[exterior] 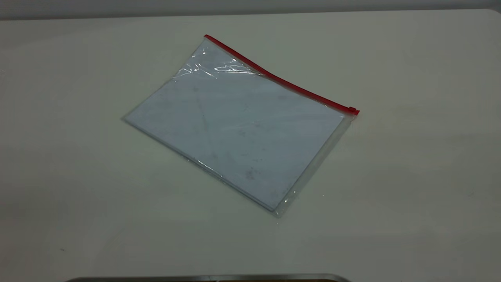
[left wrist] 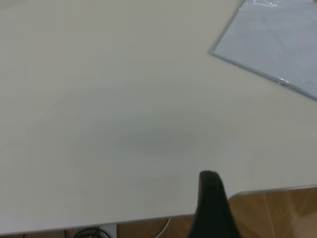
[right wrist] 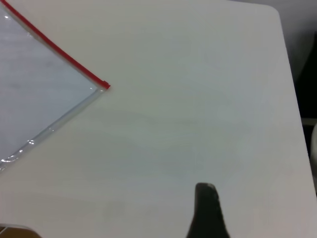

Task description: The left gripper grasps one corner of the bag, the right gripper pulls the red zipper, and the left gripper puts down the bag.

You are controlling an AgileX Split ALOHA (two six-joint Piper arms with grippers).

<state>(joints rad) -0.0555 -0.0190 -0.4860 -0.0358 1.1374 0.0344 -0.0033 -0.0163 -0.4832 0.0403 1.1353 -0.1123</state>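
The bag lies flat on the white table, clear plastic with a smudged white sheet inside. The red zipper runs along its far long edge, with the slider tab at the right end. The corner of the bag at the strip's left end lies flat. Neither gripper shows in the exterior view. The left gripper hangs near the table's edge, far from the bag. The right gripper is over bare table, well away from the bag, the zipper and the tab.
The table is white and bare around the bag. A grey metal edge shows at the exterior view's bottom. Wooden floor lies beyond the table's edge by the left gripper. A dark gap lies past the table's rounded corner.
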